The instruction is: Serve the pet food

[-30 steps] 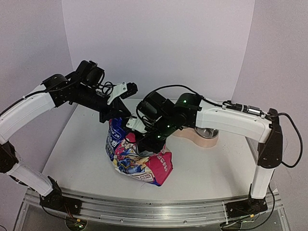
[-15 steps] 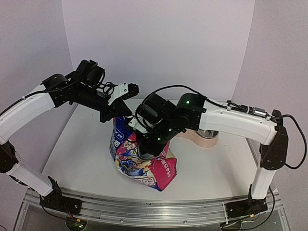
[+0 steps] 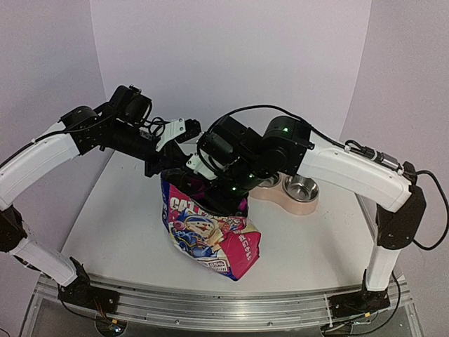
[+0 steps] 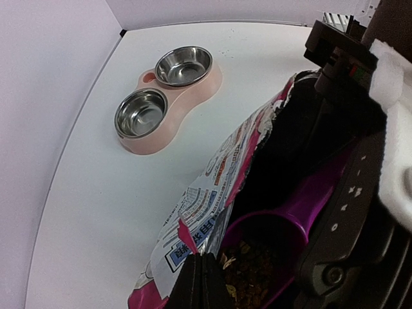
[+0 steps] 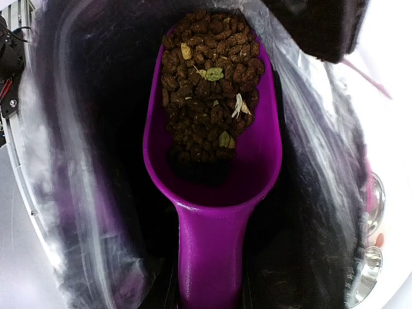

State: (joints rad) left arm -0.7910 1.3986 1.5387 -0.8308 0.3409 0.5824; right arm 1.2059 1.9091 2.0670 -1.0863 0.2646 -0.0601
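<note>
White table (image 3: 119, 232); kibble (image 5: 209, 84) fills right tool's (image 5: 209, 291) scoop (image 5: 212, 180).

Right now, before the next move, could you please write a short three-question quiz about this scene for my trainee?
1. True or false: both steel bowls of the feeder are empty.
2. The scoop, loaded with kibble, is: A inside the pouch; B above the feeder; C lying beside the pouch.
3. Which tool holds the scoop handle?
Key: 1 true; 2 A; 3 the right tool.
</note>
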